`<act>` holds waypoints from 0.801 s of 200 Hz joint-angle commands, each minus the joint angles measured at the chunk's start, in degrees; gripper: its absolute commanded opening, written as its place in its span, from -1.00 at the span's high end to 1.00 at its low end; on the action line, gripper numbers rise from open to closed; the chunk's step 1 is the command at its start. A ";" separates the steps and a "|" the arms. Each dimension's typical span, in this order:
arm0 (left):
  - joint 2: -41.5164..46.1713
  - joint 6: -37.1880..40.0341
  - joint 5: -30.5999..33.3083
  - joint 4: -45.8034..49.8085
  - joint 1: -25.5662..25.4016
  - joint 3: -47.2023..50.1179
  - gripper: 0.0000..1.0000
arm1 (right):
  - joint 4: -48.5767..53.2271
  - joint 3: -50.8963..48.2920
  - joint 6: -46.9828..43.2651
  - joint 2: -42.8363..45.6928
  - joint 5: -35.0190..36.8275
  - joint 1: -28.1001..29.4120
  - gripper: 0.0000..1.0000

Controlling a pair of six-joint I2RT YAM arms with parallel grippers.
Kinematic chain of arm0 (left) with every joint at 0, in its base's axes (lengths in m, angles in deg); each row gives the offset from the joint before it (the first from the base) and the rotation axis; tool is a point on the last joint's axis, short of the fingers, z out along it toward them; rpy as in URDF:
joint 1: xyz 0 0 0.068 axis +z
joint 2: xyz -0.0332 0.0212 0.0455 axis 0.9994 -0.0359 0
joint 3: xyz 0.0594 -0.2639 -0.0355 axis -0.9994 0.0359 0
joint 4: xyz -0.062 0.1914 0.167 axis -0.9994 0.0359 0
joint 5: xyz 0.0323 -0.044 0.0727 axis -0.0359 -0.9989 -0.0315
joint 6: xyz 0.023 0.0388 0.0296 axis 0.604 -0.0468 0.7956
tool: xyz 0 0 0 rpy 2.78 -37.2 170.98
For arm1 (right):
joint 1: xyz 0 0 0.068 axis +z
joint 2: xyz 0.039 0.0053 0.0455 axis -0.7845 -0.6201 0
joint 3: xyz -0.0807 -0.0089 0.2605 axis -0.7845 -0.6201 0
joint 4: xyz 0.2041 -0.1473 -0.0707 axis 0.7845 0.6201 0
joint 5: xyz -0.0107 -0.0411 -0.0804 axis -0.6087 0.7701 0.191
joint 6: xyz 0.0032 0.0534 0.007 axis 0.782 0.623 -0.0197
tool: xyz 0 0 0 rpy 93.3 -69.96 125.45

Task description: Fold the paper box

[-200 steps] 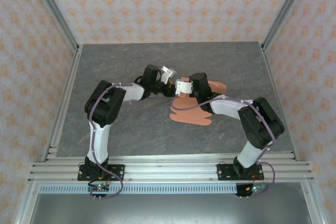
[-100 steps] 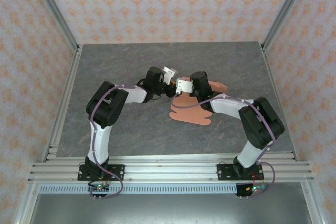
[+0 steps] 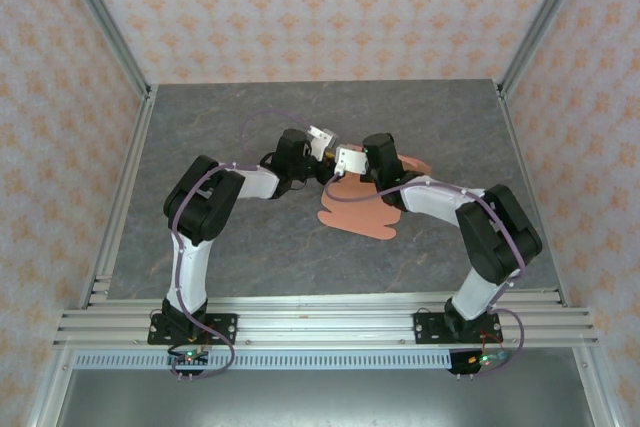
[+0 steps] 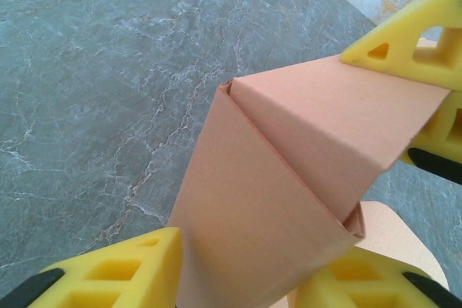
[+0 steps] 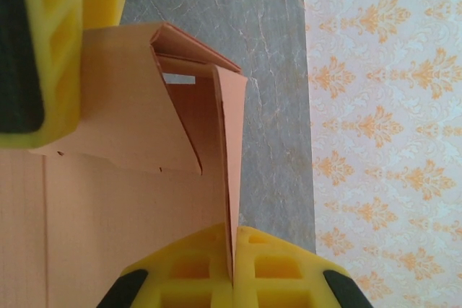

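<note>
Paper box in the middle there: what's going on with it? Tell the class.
Both arms work on the paper box, which is partly folded, with some flaps flat on the table. The right end effector pinches an upright panel edge. The left end effector straddles a raised folded section, grip unclear.

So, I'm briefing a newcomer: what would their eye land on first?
The salmon-orange paper box, half folded, dead centre, with both arms bent over it. Close up, the right gripper pinches one thin flap edge-on; the left gripper flanks a creased panel with yellow fingers.
</note>
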 commanded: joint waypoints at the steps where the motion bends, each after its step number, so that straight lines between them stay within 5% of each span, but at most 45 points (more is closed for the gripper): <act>1: 2.83 -0.89 7.42 -7.32 1.28 -0.02 0.25 | 7.00 -0.10 1.19 0.69 -6.44 1.24 1.00; 42: 3.91 -2.51 11.63 -11.33 1.07 2.56 0.46 | 7.90 0.49 1.67 0.37 -6.34 1.21 1.00; 160: 3.26 -2.44 15.93 -14.78 0.00 4.80 0.33 | -4.26 -3.99 -5.64 -2.65 0.04 3.91 1.00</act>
